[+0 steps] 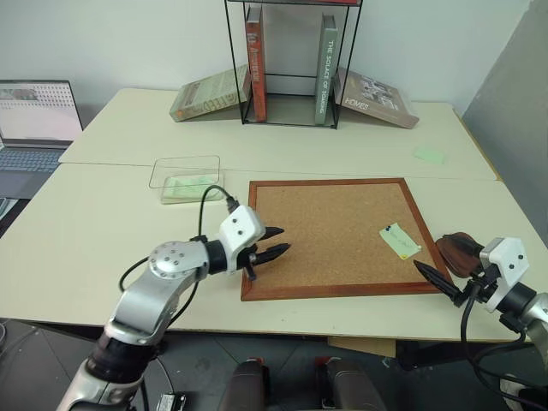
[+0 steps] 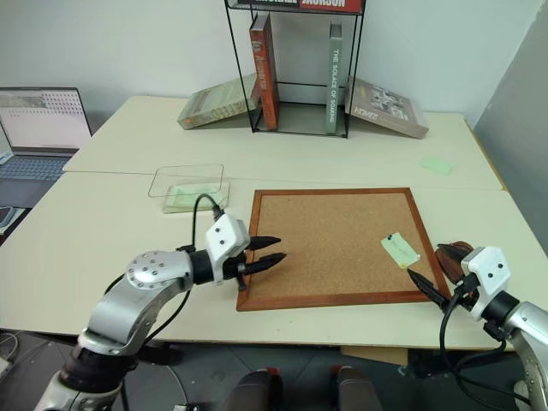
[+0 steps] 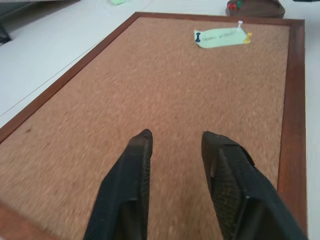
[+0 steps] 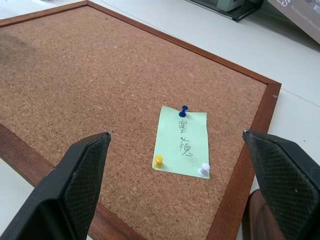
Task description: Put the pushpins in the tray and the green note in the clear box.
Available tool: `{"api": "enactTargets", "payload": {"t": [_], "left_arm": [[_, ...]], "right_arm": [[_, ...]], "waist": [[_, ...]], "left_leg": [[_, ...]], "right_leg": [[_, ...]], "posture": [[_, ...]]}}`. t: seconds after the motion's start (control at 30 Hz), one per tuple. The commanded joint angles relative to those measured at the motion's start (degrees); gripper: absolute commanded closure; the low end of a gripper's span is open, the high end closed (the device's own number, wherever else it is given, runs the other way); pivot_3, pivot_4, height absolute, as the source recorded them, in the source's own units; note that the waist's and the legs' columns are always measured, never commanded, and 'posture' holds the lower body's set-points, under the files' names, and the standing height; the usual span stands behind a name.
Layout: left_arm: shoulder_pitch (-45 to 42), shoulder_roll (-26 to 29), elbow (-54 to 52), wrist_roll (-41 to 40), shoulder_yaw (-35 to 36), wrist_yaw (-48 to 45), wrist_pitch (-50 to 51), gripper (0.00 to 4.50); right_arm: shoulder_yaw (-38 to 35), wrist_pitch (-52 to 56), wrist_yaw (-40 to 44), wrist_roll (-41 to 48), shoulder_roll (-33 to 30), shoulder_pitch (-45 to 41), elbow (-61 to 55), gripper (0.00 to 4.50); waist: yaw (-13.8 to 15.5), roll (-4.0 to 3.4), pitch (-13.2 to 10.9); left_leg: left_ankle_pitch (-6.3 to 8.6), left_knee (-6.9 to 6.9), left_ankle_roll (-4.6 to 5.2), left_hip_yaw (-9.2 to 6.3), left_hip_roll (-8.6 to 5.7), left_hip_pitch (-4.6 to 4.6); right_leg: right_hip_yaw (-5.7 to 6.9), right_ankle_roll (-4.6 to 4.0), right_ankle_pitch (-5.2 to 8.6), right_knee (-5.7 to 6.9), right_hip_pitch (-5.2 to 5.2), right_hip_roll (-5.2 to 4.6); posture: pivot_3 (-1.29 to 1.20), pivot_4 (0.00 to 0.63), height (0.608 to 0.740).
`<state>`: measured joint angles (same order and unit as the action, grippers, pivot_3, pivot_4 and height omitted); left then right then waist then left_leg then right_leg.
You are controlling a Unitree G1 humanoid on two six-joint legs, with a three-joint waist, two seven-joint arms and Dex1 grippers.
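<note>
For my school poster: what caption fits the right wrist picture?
Green note held to the corkboard by blue, yellow and white pushpins.

Counted on the table: one corkboard (image 1: 330, 235); one green note (image 4: 182, 141) on it, fixed by three pushpins (image 4: 183, 110), one each blue, yellow and white; one tray (image 1: 459, 253); one clear box (image 1: 186, 177); two paler green slips (image 1: 429, 155); one laptop (image 1: 34, 128); one wire rack (image 1: 291, 60).

Office-like workspace, pale cream surface (image 1: 111, 231) against a plain white wall, open laptop (image 1: 32, 128) at its far left edge, black wire rack (image 1: 291, 64) with upright and leaning books (image 1: 254, 64) along the far edge, wood-framed corkboard (image 1: 330, 235) at centre
</note>
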<state>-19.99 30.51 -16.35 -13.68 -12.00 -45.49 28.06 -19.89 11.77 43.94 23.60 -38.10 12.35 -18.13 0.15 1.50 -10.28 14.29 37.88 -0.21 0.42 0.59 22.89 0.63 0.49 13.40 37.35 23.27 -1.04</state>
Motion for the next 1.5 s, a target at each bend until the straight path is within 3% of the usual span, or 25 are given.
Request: {"api": "enactTargets", "payload": {"t": [0.03,0.2,0.4,0.63,0.9,1.07,1.5], "left_arm": [[-4.65,-4.56,5.71,2.67,-3.64,1.25,-2.70,3.84],[-10.18,-11.45,15.42,5.02,-7.93,0.68,-6.32,4.49],[-13.76,-17.25,27.07,6.36,-9.10,-0.26,-12.07,4.49],[-16.27,-19.96,43.33,11.39,-10.48,-1.34,-21.81,4.49],[-17.41,-21.18,47.39,12.84,-10.02,-2.35,-25.70,4.49],[-17.38,-21.21,47.24,13.04,-9.60,-2.73,-25.95,4.50],[-15.55,-21.38,44.56,13.72,-10.08,-3.52,-25.05,4.50]], "right_arm": [[0.35,0.99,-1.34,0.35,0.55,-0.39,-2.70,0.00],[3.44,4.60,-3.27,-0.42,0.85,-1.22,-4.57,0.00],[6.37,13.41,-6.54,0.77,0.72,-4.96,-4.94,0.00],[10.59,19.31,-9.98,0.01,2.91,-14.74,-0.90,0.00],[14.97,18.93,-12.00,-5.18,4.33,-24.75,9.95,0.00],[15.89,16.68,-12.95,-7.98,5.42,-27.23,15.58,0.80],[14.52,16.34,-13.35,-8.13,7.12,-27.94,18.47,3.52]], "waist": [[0.02,-0.01,0.00],[0.09,-0.01,0.02],[-0.13,-0.02,0.02],[-0.07,0.00,0.03],[0.20,-0.03,0.07],[0.29,-0.06,0.09],[0.17,-0.09,0.11]], "left_leg": [[0.00,-0.01,0.00,0.00,0.00,0.00],[0.00,0.03,0.00,0.00,-0.04,0.02],[0.00,0.04,0.01,0.01,-0.04,0.01],[0.00,0.04,0.01,0.01,-0.04,0.02],[-0.03,0.14,0.06,0.02,-0.12,0.01],[-0.03,0.12,0.06,0.02,-0.12,0.03],[-0.03,0.11,0.06,0.03,-0.12,0.02]], "right_leg": [[-0.01,0.02,-0.01,0.00,0.00,0.00],[-0.01,0.04,-0.03,0.01,0.00,0.02],[-0.03,0.07,-0.05,0.04,0.01,0.03],[-0.02,0.07,-0.04,0.05,0.02,0.17],[-0.05,0.25,-0.16,0.02,-0.07,0.21],[-0.07,0.24,-0.16,0.01,-0.05,0.22],[-0.07,0.25,-0.16,0.02,-0.05,0.22]], "posture": [[0.00,0.150,0.740],[0.00,0.150,0.740],[0.00,0.150,0.740],[0.00,0.150,0.740],[0.00,0.150,0.740],[0.00,0.150,0.740],[0.00,0.150,0.740]]}}
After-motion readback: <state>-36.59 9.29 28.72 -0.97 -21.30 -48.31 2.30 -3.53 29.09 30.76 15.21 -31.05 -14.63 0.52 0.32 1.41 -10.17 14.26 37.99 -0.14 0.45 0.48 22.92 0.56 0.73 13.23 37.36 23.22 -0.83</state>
